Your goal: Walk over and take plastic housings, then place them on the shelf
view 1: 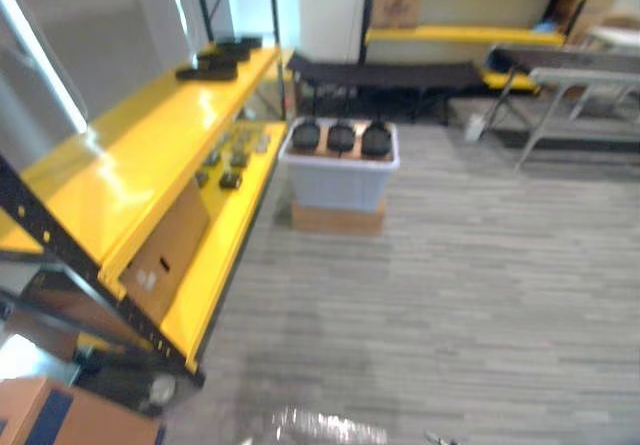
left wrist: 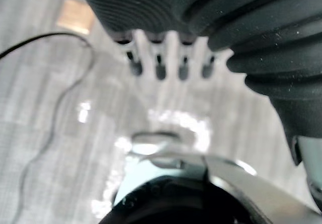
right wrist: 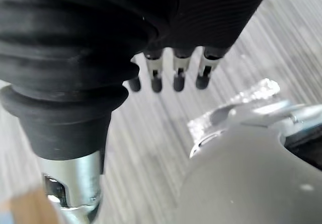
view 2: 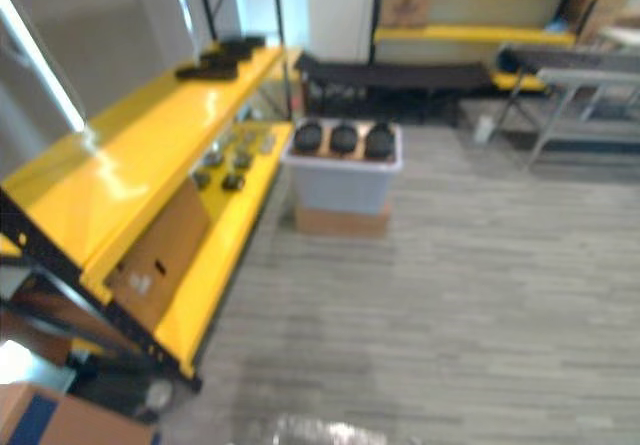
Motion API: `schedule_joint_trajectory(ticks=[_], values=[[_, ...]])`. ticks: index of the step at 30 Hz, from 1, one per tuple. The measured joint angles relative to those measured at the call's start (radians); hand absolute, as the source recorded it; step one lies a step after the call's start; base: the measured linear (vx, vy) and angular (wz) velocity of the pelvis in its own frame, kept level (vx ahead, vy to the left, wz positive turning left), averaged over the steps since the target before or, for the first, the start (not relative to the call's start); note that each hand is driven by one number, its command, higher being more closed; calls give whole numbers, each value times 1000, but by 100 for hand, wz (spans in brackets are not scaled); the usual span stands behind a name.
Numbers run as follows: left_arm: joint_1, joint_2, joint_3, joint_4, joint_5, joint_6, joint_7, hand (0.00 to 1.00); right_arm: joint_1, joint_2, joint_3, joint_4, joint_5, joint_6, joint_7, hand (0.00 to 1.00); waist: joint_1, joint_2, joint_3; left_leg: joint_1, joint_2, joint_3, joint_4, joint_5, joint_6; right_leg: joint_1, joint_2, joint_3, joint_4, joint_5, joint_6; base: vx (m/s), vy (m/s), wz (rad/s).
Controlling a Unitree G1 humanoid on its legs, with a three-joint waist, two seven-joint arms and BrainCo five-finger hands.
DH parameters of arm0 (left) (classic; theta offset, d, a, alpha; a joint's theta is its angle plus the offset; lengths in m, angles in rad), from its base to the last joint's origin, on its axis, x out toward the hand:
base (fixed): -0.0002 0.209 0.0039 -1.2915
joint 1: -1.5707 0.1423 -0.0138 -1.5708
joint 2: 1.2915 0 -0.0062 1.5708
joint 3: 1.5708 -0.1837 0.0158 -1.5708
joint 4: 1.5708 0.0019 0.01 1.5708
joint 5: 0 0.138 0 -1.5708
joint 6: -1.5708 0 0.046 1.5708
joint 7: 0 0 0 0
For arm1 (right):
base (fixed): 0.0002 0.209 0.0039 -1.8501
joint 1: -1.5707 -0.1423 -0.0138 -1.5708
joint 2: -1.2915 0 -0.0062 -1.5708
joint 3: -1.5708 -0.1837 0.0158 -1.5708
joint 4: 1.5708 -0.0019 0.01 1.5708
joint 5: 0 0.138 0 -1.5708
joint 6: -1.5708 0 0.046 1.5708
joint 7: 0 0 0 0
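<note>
Left of the grey plastic bin stands a yellow shelf rack. Flat black housings lie at the far end of its top level, well behind and left of the bin. On the rack's lower level, just left of the bin, sit several small dark parts, too small to tell apart. Nearer the camera on that same level lies a brown cardboard box.

The bin stands on a flat cardboard base on the striped grey floor. Three round black plastic housings sit side by side in a row across its top.

Behind the bin runs a low dark bench. Beyond that is a second yellow shelf unit. To the bin's right and further back is a grey metal stand.

The left robot hand hangs over the floor with fingers straight and loose, holding nothing. The right robot hand hangs the same way, fingers relaxed and empty.
</note>
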Motion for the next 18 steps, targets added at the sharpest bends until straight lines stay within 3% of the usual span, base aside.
schedule_joint_trajectory(ticks=[7, 13, 18], values=[[-5, 3, -2, 16, -1, -10, -30, 0, -2, 13, -36, 22, 10, 7, -3, 0, -5, -4, 14, 129, -33, -2, -190, 96, 16, 69, -7, -26, -54, 1, 10, 114, 34, 5], [-6, 28, -22, 17, -39, -4, -31, 0, -28, 34, -56, 23, 13, 7, 14, 0, -15, -25, 34, 145, -32, 0, -188, 99, 14, 86, -6, -44, -54, 1, 13, 57, -6, 4], [-8, 25, -22, 16, -38, -3, -14, 0, -42, 36, -58, 23, 30, 8, 23, 0, -17, -21, 37, 145, -32, 0, -189, 102, 11, 86, -7, -55, -51, 1, 19, -36, -7, 1]])
